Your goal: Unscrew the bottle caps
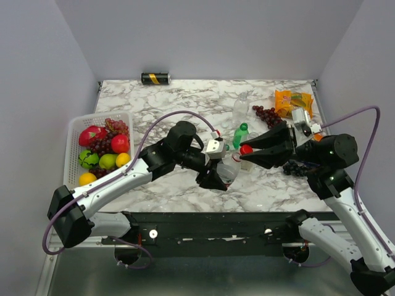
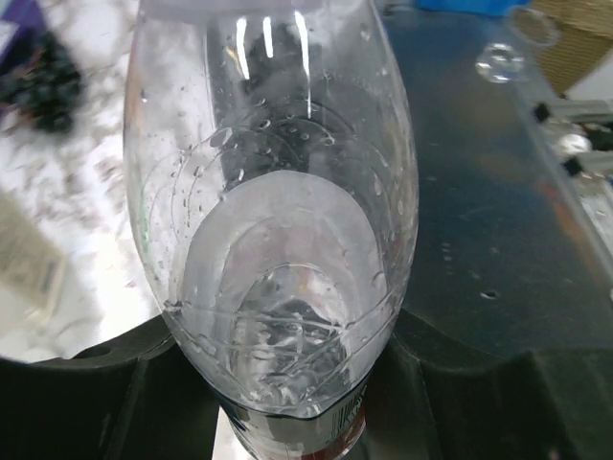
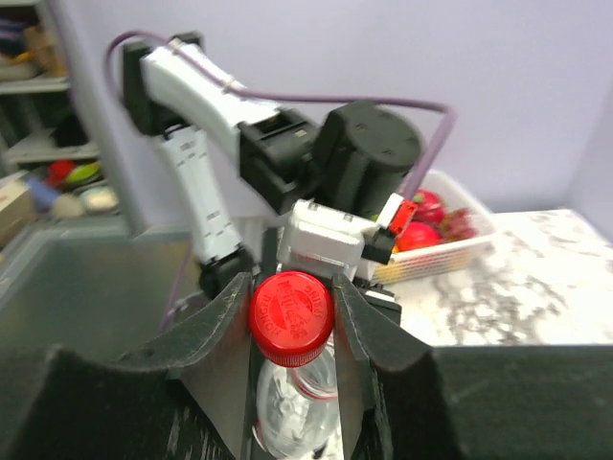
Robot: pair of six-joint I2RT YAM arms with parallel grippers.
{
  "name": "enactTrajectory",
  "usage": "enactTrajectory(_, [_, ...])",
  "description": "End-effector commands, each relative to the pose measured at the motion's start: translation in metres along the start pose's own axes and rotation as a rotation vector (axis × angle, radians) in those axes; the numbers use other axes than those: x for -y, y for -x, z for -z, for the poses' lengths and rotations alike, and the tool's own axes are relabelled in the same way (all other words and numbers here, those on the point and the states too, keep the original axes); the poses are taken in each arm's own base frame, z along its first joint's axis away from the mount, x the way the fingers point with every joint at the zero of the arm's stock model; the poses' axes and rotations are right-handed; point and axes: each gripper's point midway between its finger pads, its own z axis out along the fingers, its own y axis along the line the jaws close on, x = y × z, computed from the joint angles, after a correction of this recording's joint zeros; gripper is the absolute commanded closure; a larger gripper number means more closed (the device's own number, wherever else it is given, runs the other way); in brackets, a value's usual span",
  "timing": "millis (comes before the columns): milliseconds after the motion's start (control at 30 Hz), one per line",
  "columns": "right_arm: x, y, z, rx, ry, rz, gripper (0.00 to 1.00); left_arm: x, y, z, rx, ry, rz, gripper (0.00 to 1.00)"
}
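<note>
Around the centre of the marbled table (image 1: 185, 98): white mesh basket (image 1: 71, 132) of fruit at 9 o'clock, black-and-gold can (image 1: 155, 78) at 11, tall clear plastic bottle (image 1: 241, 106) toward 1, dark red grapes (image 1: 267, 115) and orange snack packet (image 1: 292, 100) at 2. Small green plastic bottle (image 1: 240, 135) just behind the working spot.

Near centre, tilted: clear plastic bottle (image 2: 273, 240) with red screw cap (image 3: 291, 318). Body clamped in the left gripper (image 1: 219, 176), jaws partway closed around it. Cap pinched in the right gripper (image 3: 291, 324), in from 3 o'clock, jaws narrow. Cap lettering embossed, unreadable.
</note>
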Motion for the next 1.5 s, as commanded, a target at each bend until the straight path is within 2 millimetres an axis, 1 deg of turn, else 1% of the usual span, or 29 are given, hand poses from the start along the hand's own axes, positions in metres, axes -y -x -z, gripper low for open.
enactTrajectory(0, [0.028, 0.016, 0.017, 0.065, -0.28, 0.021, 0.76, -0.065, 0.008, 0.03, 0.008, 0.442, -0.032, 0.72])
enactTrajectory(33, [0.028, 0.021, 0.022, 0.075, -0.321, 0.038, 0.76, -0.071, 0.007, 0.036, 0.019, 0.49, -0.013, 0.72])
enactTrajectory(67, [0.036, 0.022, 0.028, 0.079, -0.387, 0.054, 0.76, -0.078, 0.014, 0.045, 0.047, 0.54, -0.021, 0.72])
enactTrajectory(100, [0.038, 0.014, 0.033, 0.051, -0.417, 0.037, 0.76, -0.088, 0.015, 0.054, 0.053, 0.61, -0.018, 0.72])
enactTrajectory(133, [0.039, 0.014, 0.035, 0.049, -0.431, 0.05, 0.76, -0.094, 0.015, 0.061, 0.057, 0.654, -0.016, 0.72])
enactTrajectory(233, [0.049, -0.022, 0.039, -0.038, -0.466, -0.043, 0.76, -0.113, 0.019, 0.091, 0.11, 0.803, 0.043, 0.72])
enactTrajectory(267, [0.055, -0.045, 0.04, -0.07, -0.483, -0.105, 0.76, -0.117, 0.02, 0.099, 0.126, 0.834, 0.058, 0.72])
enactTrajectory(300, [0.06, -0.058, 0.042, -0.088, -0.501, -0.135, 0.76, -0.124, 0.021, 0.112, 0.151, 0.879, 0.082, 0.72])
enactTrajectory(333, [0.06, -0.073, 0.041, -0.11, -0.509, -0.167, 0.76, -0.128, 0.021, 0.12, 0.162, 0.911, 0.095, 0.71])
enactTrajectory(367, [0.07, -0.09, 0.045, -0.137, -0.566, -0.2, 0.76, -0.13, 0.022, 0.126, 0.173, 0.933, 0.099, 0.71])
enactTrajectory(400, [0.071, -0.116, 0.048, -0.188, -0.587, -0.242, 0.76, -0.133, 0.022, 0.134, 0.18, 0.96, 0.103, 0.71])
enactTrajectory(433, [0.064, -0.134, 0.043, -0.229, -0.572, -0.27, 0.76, -0.135, 0.022, 0.138, 0.181, 0.978, 0.101, 0.71])
enactTrajectory(467, [0.069, -0.148, 0.045, -0.259, -0.619, -0.279, 0.76, -0.135, 0.023, 0.141, 0.185, 0.994, 0.098, 0.72])
enactTrajectory(500, [0.067, -0.172, 0.046, -0.31, -0.63, -0.307, 0.76, -0.135, 0.024, 0.143, 0.188, 0.999, 0.093, 0.72])
enactTrajectory(533, [0.056, -0.184, 0.037, -0.339, -0.597, -0.322, 0.76, -0.136, 0.024, 0.146, 0.189, 1.008, 0.09, 0.72])
enactTrajectory(600, [0.056, -0.204, 0.036, -0.365, -0.649, -0.351, 0.76, -0.136, 0.024, 0.147, 0.187, 1.013, 0.088, 0.71])
enactTrajectory(633, [0.047, -0.221, 0.035, -0.393, -0.641, -0.372, 0.76, -0.136, 0.024, 0.149, 0.188, 1.017, 0.086, 0.71])
enactTrajectory(667, [0.048, -0.234, 0.038, -0.397, -0.679, -0.408, 0.76, -0.136, 0.024, 0.149, 0.188, 1.019, 0.085, 0.71])
enactTrajectory(700, [0.048, -0.239, 0.036, -0.381, -0.688, -0.416, 0.76, -0.136, 0.024, 0.148, 0.186, 1.014, 0.086, 0.71])
enactTrajectory(733, [0.042, -0.262, 0.041, -0.424, -0.696, -0.439, 0.76, -0.137, 0.022, 0.148, 0.183, 1.014, 0.089, 0.71])
enactTrajectory(767, [0.047, -0.273, 0.047, -0.434, -0.754, -0.453, 0.76, -0.137, 0.022, 0.147, 0.181, 1.013, 0.092, 0.71])
enactTrajectory(800, [0.049, -0.277, 0.046, -0.421, -0.772, -0.448, 0.76, -0.138, 0.022, 0.146, 0.18, 1.009, 0.093, 0.71])
enactTrajectory(833, [0.047, -0.286, 0.047, -0.433, -0.781, -0.451, 0.76, -0.137, 0.022, 0.146, 0.179, 1.006, 0.092, 0.71])
enactTrajectory(867, [0.048, -0.305, 0.056, -0.469, -0.827, -0.464, 0.76, -0.138, 0.02, 0.145, 0.176, 1.003, 0.096, 0.71])
enactTrajectory(933, [0.05, -0.317, 0.059, -0.468, -0.855, -0.461, 0.76, -0.137, 0.021, 0.144, 0.176, 0.997, 0.096, 0.71])
enactTrajectory(1000, [0.056, -0.335, 0.07, -0.494, -0.924, -0.46, 0.76, -0.137, 0.022, 0.144, 0.178, 0.993, 0.093, 0.71])
enactTrajectory(1200, [0.059, -0.364, 0.081, -0.553, -0.997, -0.452, 0.73, -0.135, 0.023, 0.142, 0.177, 0.98, 0.094, 0.71])
enactTrajectory(1367, [0.057, -0.375, 0.08, -0.596, -1.034, -0.431, 0.69, -0.134, 0.023, 0.14, 0.175, 0.969, 0.094, 0.71])
enactTrajectory(1467, [0.059, -0.382, 0.088, -0.638, -1.089, -0.409, 0.68, -0.134, 0.023, 0.14, 0.173, 0.965, 0.093, 0.71])
